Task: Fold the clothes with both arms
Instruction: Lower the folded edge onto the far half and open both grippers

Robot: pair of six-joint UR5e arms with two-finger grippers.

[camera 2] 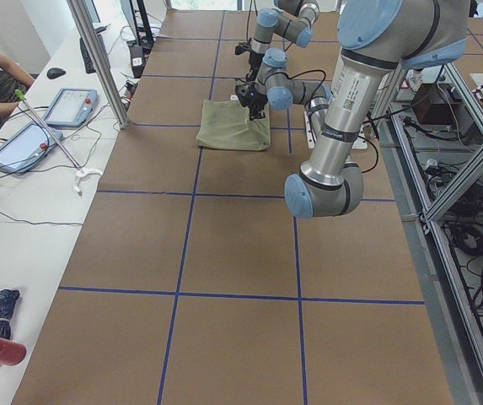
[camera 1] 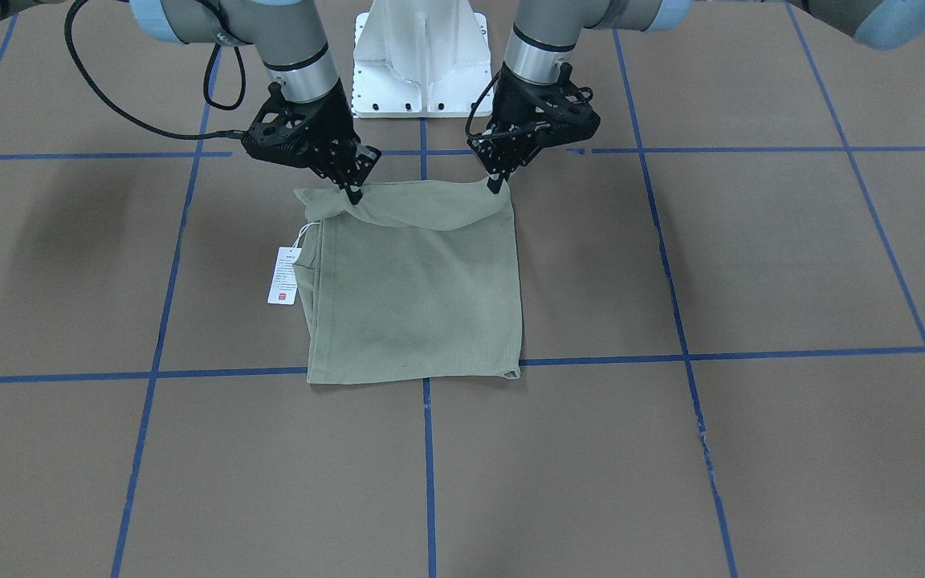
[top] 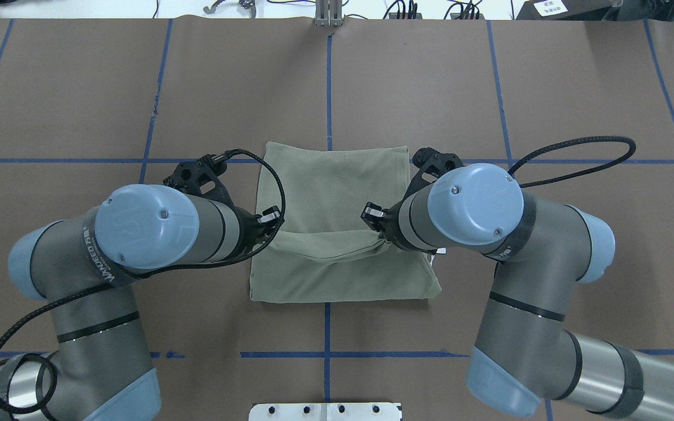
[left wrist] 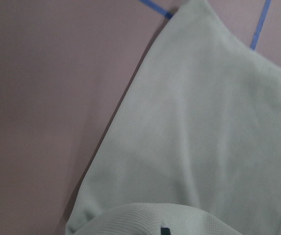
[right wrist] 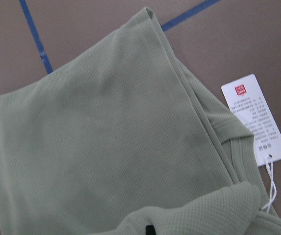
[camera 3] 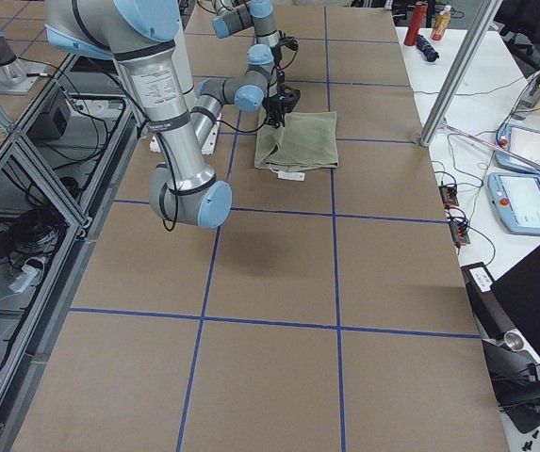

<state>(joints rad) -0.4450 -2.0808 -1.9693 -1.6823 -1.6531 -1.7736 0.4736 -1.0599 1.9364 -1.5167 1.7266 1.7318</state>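
Front-facing view: pale sage-green knit shirt (camera 1: 418,297), folded roughly square, lies on the brown tabletop (camera 1: 751,265); white paper hang tag (camera 1: 284,275) beside it. Left end effector (camera 1: 497,186) and right end effector (camera 1: 352,195) each clamp its robot-side edge. Overhead view: the raised edge sags between them.

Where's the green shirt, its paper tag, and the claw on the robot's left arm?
green shirt (camera 1: 414,297): front-facing view, middle of the flat folded panel.
paper tag (camera 1: 284,275): front-facing view, centre of the white card.
left gripper (camera 1: 496,186): front-facing view, fingertips at the shirt's raised edge.
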